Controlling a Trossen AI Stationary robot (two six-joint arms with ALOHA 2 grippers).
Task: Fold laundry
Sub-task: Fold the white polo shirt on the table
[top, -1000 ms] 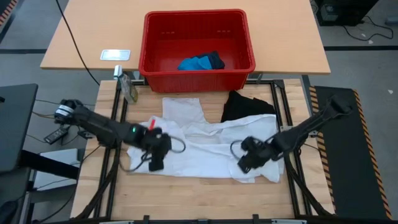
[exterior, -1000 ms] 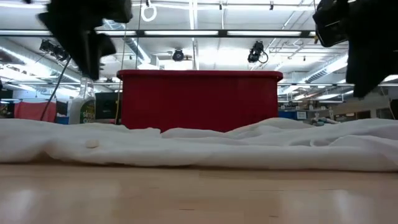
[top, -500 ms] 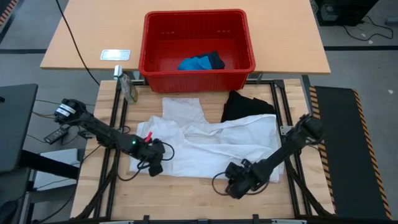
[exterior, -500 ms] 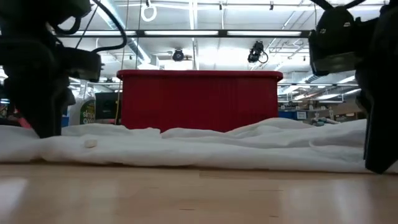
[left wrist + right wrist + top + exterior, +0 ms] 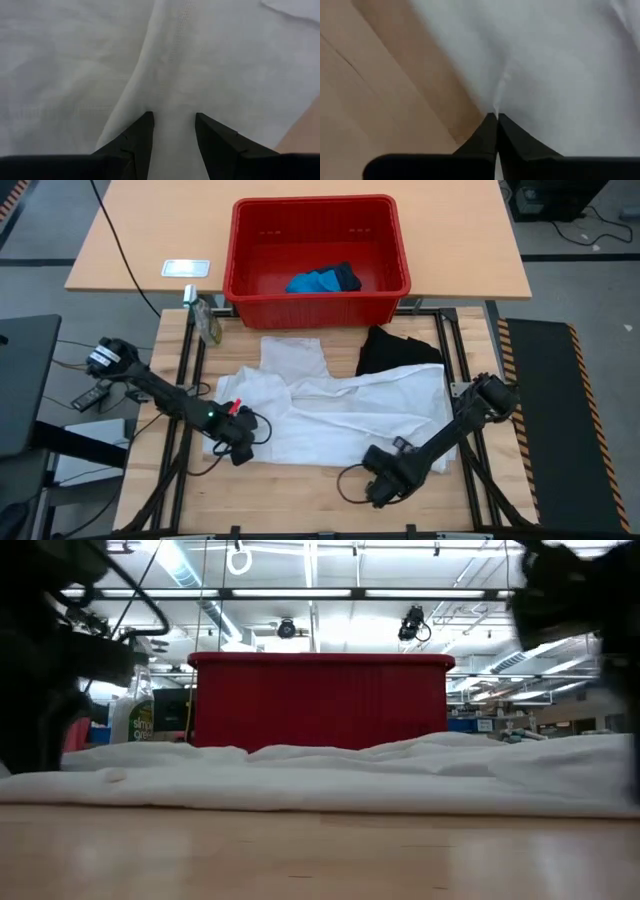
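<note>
1. Lying crumpled across the middle of the wooden table [image 5: 300, 490], the white garment [image 5: 340, 415] is soft, thin cloth with shallow folds and one flap reaching toward the basket.
2. The left gripper [image 5: 238, 450] sits at the garment's left near edge. In the left wrist view its two dark, wedge-shaped fingers [image 5: 137, 137] stand apart, with a raised ridge of white cloth running between them; whether they squeeze it cannot be told.
3. The right gripper [image 5: 380, 485] is low at the garment's near edge, toward the right. In the right wrist view its fingers [image 5: 487, 132] are pressed together, pinching a small pucker of white fabric just where cloth meets bare wood.
4. The black shirt [image 5: 398, 350] lies in a dark, matte heap beyond the white garment, near the table's far right, touching it.
5. The red plastic basket [image 5: 318, 290], rectangular with slotted walls, stands on the farther table. Inside it lies the small bright blue piece [image 5: 312, 281], bunched beside a darker scrap.
6. A spray bottle [image 5: 207, 320] stands left of the basket, at the near table's far corner.
7. In the low view the white cloth forms a long, low, rumpled band across the smooth tabletop.
</note>
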